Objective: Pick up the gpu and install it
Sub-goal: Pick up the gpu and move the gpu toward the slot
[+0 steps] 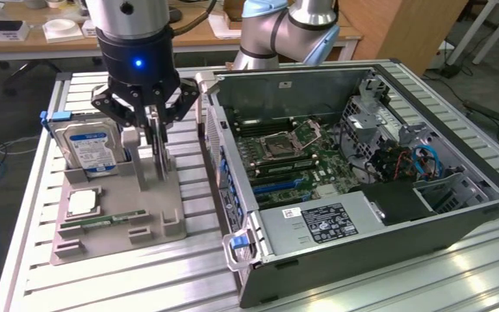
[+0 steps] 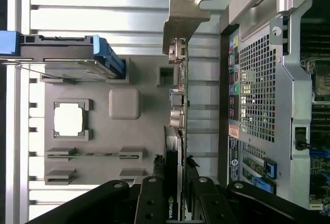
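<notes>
- A slatted metal table [image 1: 24, 214] carries everything; at the exterior view's left a grey parts holder [image 1: 158, 224] lies on it.
- A hard drive [image 1: 91, 144] with a blue-and-white label stands upright in the holder's far slot, in a blue caddy.
- A square processor chip [image 1: 83, 203] lies flat in a recess nearer the camera, with a slim green memory stick [image 1: 102, 221] just beside it.
- The gpu [image 1: 159, 162] hangs on edge above the holder on the side next to the case, its metal bracket [image 2: 183, 17] at one end.
- The gripper [image 1: 150, 140] is straight above the card, mostly closed, one finger [image 2: 157, 170] against each face, gripping the gpu.
- To the exterior view's right, an open computer case [image 1: 457, 214] lies on its side, showing the motherboard [image 1: 306, 156] and a power supply [image 1: 319, 221].
</notes>
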Available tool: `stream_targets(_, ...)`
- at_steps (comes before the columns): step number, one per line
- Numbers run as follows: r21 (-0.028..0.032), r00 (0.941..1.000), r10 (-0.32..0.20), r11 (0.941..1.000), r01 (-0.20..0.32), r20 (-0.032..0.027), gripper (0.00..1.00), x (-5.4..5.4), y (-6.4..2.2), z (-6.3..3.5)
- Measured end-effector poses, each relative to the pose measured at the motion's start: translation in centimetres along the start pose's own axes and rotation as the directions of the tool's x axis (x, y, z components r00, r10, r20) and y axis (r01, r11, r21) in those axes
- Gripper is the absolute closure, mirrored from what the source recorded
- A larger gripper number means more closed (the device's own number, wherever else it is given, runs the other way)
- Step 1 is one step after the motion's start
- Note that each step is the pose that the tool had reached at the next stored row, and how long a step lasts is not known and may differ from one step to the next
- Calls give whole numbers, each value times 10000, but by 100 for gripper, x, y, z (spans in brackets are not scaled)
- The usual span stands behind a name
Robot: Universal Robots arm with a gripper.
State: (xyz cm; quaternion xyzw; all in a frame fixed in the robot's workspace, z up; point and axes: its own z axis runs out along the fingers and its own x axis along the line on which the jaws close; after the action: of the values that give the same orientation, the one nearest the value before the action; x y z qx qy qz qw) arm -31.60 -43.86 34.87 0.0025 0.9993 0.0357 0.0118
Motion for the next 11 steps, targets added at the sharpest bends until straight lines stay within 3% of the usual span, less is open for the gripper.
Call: stream_targets(11, -40, 10000, 1, 10000, -1, -1, 74, -3, 9, -117)
